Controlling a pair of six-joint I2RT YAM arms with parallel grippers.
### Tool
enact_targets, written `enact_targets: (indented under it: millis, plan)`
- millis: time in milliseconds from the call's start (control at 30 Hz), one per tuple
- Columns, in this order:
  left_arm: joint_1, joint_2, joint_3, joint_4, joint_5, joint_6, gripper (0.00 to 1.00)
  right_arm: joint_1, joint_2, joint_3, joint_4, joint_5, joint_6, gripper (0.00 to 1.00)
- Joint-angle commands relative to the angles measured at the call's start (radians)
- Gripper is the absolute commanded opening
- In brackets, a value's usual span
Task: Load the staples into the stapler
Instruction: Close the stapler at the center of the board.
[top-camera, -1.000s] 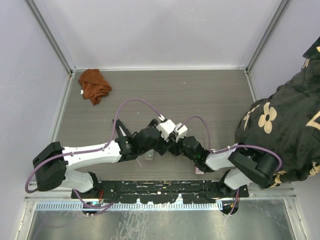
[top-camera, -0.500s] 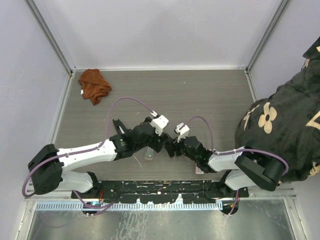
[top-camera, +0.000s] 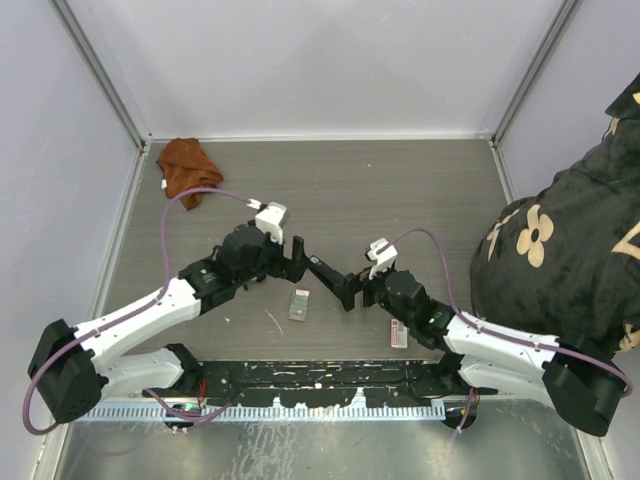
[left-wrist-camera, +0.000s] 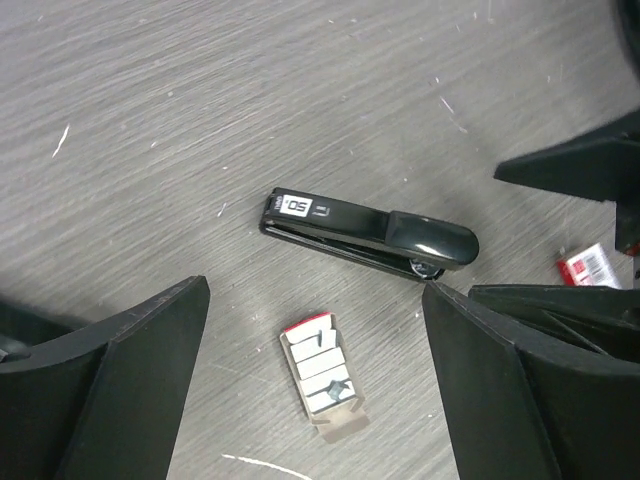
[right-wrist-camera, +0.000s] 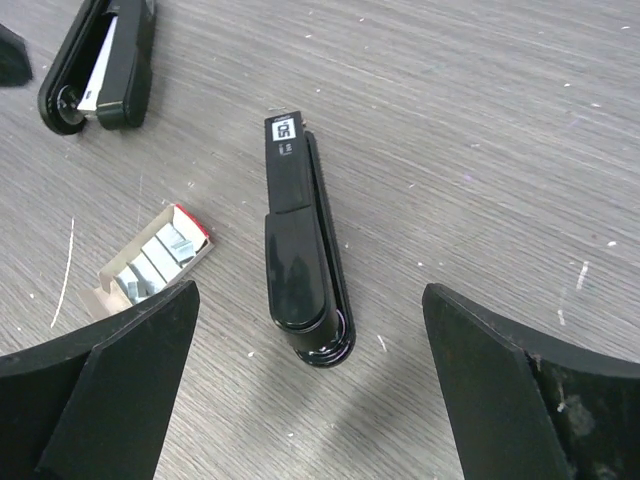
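Note:
The stapler (right-wrist-camera: 300, 260) is black with a white label at its nose; it lies shut and flat on the grey table (top-camera: 420, 200), free of both grippers. In the top view the stapler (top-camera: 325, 272) sits between them. The staples (left-wrist-camera: 322, 367) are silvery strips in a small open tray, just in front of the stapler (left-wrist-camera: 365, 232); the same staples (right-wrist-camera: 150, 262) show left of it in the right wrist view. My left gripper (left-wrist-camera: 318, 300) hangs open above the tray. My right gripper (right-wrist-camera: 310, 300) stands open over the stapler's rear end, empty.
A second black stapler (right-wrist-camera: 100, 60) lies on its side beyond the first. The red-and-white staple box (top-camera: 398, 335) lies near the front edge. An orange cloth (top-camera: 188, 168) is at the back left. A person in dark floral clothing (top-camera: 560, 250) stands at the right.
The right gripper has opened wide and drawn back to the right. The left arm has pulled away up and to the left. The stapler now lies free between them.

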Motion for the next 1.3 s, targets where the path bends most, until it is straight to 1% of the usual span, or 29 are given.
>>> enact_targets:
  millis: [0, 167, 267, 367, 433, 567, 867, 967, 1133, 1200, 1267]
  plan:
    - [0.108, -0.091, -0.005, -0.049, 0.082, -0.172, 0.92, 0.004, -0.036, 0.137, -0.225, 0.079, 0.021, 1.00]
    - [0.203, -0.164, -0.031, -0.110, 0.151, -0.269, 0.95, 0.004, 0.114, 0.310, -0.441, 0.078, 0.030, 0.97]
    - [0.233, -0.194, -0.046, -0.137, 0.170, -0.291, 0.97, 0.005, 0.213, 0.389, -0.514, 0.059, 0.018, 0.94]
    - [0.253, -0.207, -0.057, -0.159, 0.184, -0.301, 0.97, 0.006, 0.299, 0.447, -0.541, 0.043, -0.009, 0.88]
    - [0.266, -0.212, -0.069, -0.162, 0.191, -0.314, 0.98, 0.011, 0.354, 0.475, -0.541, 0.016, -0.031, 0.85]
    - [0.286, -0.211, -0.085, -0.158, 0.210, -0.325, 0.98, 0.029, 0.448, 0.509, -0.506, -0.002, -0.076, 0.85]
    - [0.309, -0.214, -0.105, -0.152, 0.228, -0.332, 0.98, 0.030, 0.656, 0.601, -0.379, 0.024, -0.121, 0.81]
    - [0.314, -0.213, -0.108, -0.153, 0.230, -0.330, 0.98, 0.028, 0.718, 0.633, -0.340, 0.066, -0.129, 0.79]
    - [0.320, -0.216, -0.111, -0.153, 0.236, -0.330, 0.98, 0.005, 0.800, 0.684, -0.277, 0.043, -0.150, 0.77]
    - [0.322, -0.217, -0.109, -0.157, 0.239, -0.330, 0.98, -0.010, 0.825, 0.707, -0.265, 0.001, -0.155, 0.77]
    - [0.325, -0.222, -0.108, -0.160, 0.241, -0.330, 0.98, -0.030, 0.849, 0.732, -0.262, -0.021, -0.158, 0.81]
